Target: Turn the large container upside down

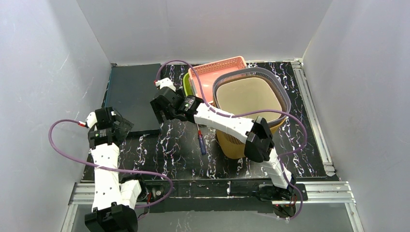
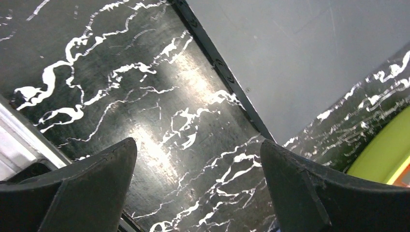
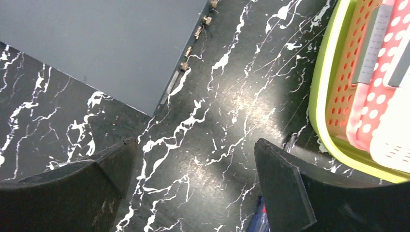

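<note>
The large container (image 1: pixel 251 99) is a tan basket with a grey rim, standing upright with its mouth up at the right of the table. My right gripper (image 1: pixel 162 110) is open and empty over the black marble table, left of the basket and apart from it; the right wrist view shows its gap (image 3: pixel 193 154) over bare table. My left gripper (image 1: pixel 121 126) is open and empty at the table's left, by the dark mat; the left wrist view shows its gap (image 2: pixel 198 150) over bare table.
A pink perforated basket (image 1: pixel 212 72) nests in a lime green one (image 1: pixel 186 84) behind the large container; both show in the right wrist view (image 3: pixel 358 82). A dark grey mat (image 1: pixel 133 94) lies at the back left. A blue-handled tool (image 1: pixel 201 141) lies by the container.
</note>
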`<action>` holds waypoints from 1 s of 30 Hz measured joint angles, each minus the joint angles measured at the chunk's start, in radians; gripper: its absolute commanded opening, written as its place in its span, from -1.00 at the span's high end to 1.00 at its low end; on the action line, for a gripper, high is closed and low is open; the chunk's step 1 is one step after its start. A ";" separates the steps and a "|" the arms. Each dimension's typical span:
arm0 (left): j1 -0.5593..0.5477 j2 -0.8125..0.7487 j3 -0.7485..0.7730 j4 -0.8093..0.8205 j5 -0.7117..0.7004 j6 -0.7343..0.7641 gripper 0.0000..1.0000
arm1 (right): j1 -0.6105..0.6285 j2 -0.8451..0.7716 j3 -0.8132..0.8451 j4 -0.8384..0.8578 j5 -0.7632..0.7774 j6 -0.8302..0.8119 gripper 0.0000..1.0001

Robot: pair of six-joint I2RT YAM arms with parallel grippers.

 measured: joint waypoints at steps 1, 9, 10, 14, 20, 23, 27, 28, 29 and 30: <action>0.000 -0.003 0.000 0.001 0.017 0.003 -0.96 | 0.000 -0.002 0.000 -0.006 0.011 -0.013 -0.97; 0.000 -0.016 0.010 0.051 0.232 0.037 -0.96 | 0.008 -0.063 -0.083 0.010 -0.053 -0.085 -0.97; 0.000 -0.016 0.014 0.057 0.254 0.040 -0.96 | 0.011 -0.081 -0.095 0.008 -0.059 -0.090 -0.97; 0.001 -0.016 0.032 0.080 0.318 0.053 -0.96 | 0.015 -0.175 -0.119 0.012 -0.067 -0.103 -0.97; 0.001 -0.013 0.035 0.142 0.443 0.060 -0.96 | 0.026 -0.340 -0.162 0.018 -0.030 -0.114 -0.97; -0.015 0.005 0.035 0.186 0.505 0.059 -0.96 | 0.029 -0.431 -0.212 0.025 0.023 -0.118 -0.97; -0.186 0.082 0.056 0.229 0.475 0.076 -0.96 | 0.029 -0.556 -0.286 0.040 0.078 -0.120 -0.97; -0.249 0.113 0.069 0.236 0.462 0.086 -0.96 | 0.029 -0.582 -0.294 0.041 0.086 -0.121 -0.97; -0.304 0.145 0.084 0.246 0.451 0.096 -0.96 | 0.029 -0.605 -0.298 0.043 0.093 -0.121 -0.97; -0.338 0.171 0.092 0.261 0.452 0.103 -0.96 | 0.029 -0.627 -0.298 0.047 0.100 -0.121 -0.97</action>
